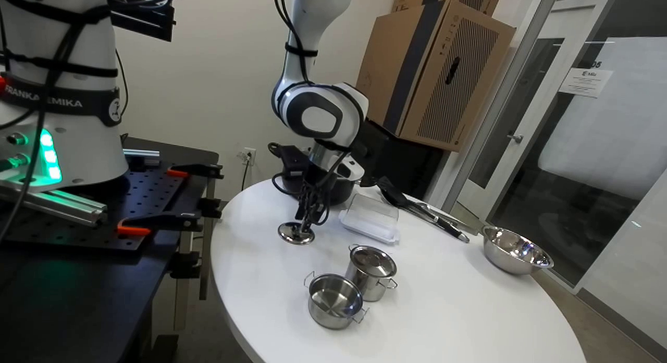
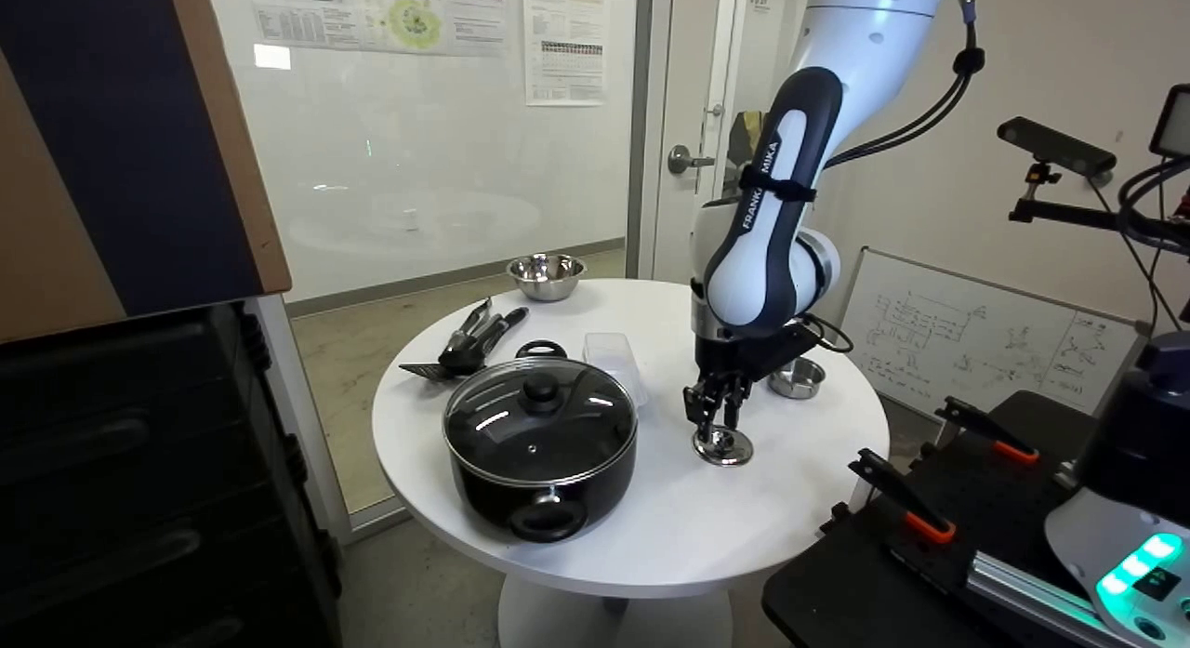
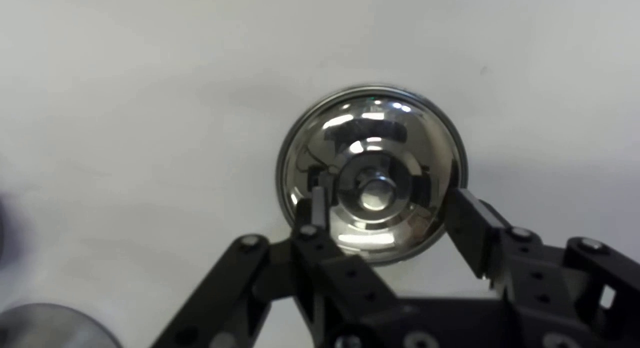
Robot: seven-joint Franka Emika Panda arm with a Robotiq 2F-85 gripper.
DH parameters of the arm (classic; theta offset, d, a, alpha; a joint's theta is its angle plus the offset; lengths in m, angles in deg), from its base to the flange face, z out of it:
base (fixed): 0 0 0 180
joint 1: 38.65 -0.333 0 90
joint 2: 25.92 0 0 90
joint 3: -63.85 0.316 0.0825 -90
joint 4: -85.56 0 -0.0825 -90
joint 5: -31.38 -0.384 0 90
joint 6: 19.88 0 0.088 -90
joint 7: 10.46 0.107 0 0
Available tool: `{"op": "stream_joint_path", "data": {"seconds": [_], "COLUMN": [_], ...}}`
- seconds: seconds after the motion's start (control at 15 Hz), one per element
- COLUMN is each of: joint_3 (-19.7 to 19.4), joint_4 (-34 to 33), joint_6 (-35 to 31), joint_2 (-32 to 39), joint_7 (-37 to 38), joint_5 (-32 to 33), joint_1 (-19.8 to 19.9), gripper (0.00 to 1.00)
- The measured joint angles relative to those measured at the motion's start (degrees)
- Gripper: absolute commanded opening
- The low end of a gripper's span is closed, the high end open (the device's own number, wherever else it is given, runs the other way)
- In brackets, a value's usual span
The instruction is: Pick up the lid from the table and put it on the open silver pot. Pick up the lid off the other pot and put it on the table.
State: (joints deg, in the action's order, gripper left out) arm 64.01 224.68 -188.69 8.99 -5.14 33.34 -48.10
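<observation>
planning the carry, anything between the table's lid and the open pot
Nothing visible stands between the steel lid and the open squat steel pot. The lidded taller steel pot stands close beside the open one, off the direct path.

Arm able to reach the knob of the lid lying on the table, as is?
Looks like yes: the open end effector sits over the lid, its fingers appear to flank the knob, and nothing shows between them and it in the wrist view. Finger height is hard to judge.
</observation>
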Motion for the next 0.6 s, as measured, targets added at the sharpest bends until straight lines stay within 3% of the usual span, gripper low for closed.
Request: {"op": "stream_joint_path", "data": {"seconds": [0.07,0.6], "joint_3": [0.45,5.78], "joint_4": [0.08,4.91], "joint_6": [0.0,0.07], "joint_2": [-0.39,-9.34], "joint_7": [-0.09,-3.97], "joint_5": [-0.03,-2.05], "joint_1": [0.77,10.1], "gripper": [1.0,1.0]}}
